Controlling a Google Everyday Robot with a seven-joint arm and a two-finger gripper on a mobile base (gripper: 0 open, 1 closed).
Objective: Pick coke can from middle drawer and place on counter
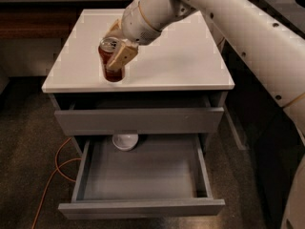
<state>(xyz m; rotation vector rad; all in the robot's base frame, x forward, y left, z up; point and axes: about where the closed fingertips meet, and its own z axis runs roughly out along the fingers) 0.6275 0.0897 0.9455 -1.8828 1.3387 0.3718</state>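
One coke can [105, 59] is upright near the front left corner of the white tabletop [181, 61], red-bodied with its silver top and pull tab facing up. Whether its base meets the surface, with its full weight resting there, cannot be told. The pincer [112, 56] is closed around the can. One tan finger [123, 56] lies across the side of the can nearest the camera, and the other shows just behind the rim on the far side, so the can sits between the two. The white arm [228, 18] reaches in from the upper right, its thick wrist section angled down and to the left above the middle of the tabletop.

Below the tabletop, the top drawer [138, 121] shows its plain grey front, with a dark gap between it and the slab above. Beneath it the middle drawer [143, 208] is pulled well out toward the camera, its grey floor and side walls in full view. A white round bowl [125, 141] sits at the back of this drawer, left of centre, half tucked under the front of the top drawer. The can is well apart from the drawer, up at the tabletop above it.

An orange cable [53, 173] trails in a loop over the dark floor to the left of the cabinet.
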